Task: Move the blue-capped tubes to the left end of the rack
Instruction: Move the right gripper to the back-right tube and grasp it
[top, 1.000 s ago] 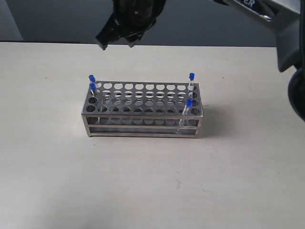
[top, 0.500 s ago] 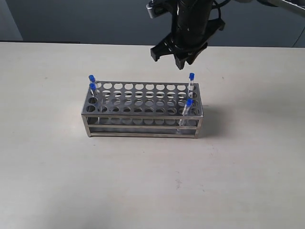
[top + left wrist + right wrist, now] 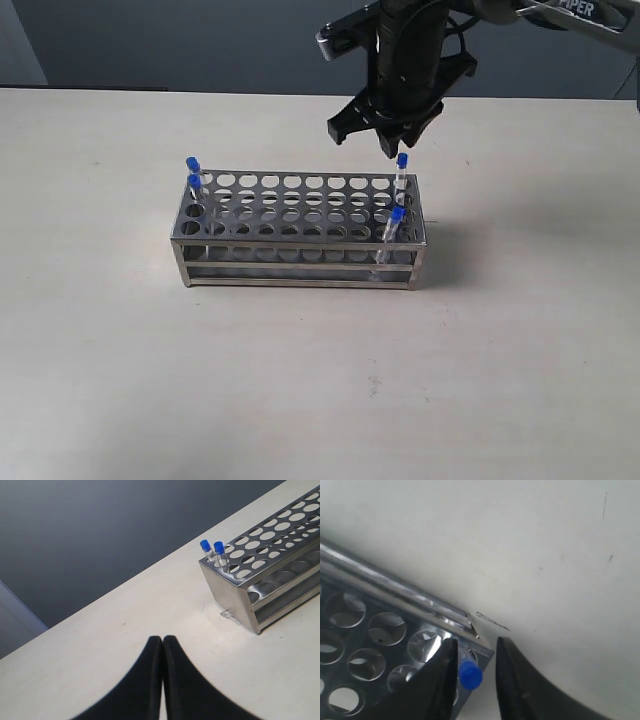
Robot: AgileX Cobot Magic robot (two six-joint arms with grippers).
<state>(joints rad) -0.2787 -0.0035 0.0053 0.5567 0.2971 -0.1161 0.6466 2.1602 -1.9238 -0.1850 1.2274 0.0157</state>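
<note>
The steel rack stands mid-table. Two blue-capped tubes stand in its left end, also in the left wrist view as tubes at the rack's corner. Another blue-capped tube stands in the far right corner hole and a third tube in the near right corner. My right gripper hangs open just above the far right tube. Its blue cap sits between the fingers of the right gripper, close to one finger, with a gap to the other. My left gripper is shut and empty, off the rack's left end.
The rack's other holes stand empty. Bare beige table surrounds the rack on all sides. A dark wall runs behind the table's far edge.
My right gripper has travelled from above the rack's far left-centre to the right and come down over the far right tube. The tubes and the rack have not moved.
</note>
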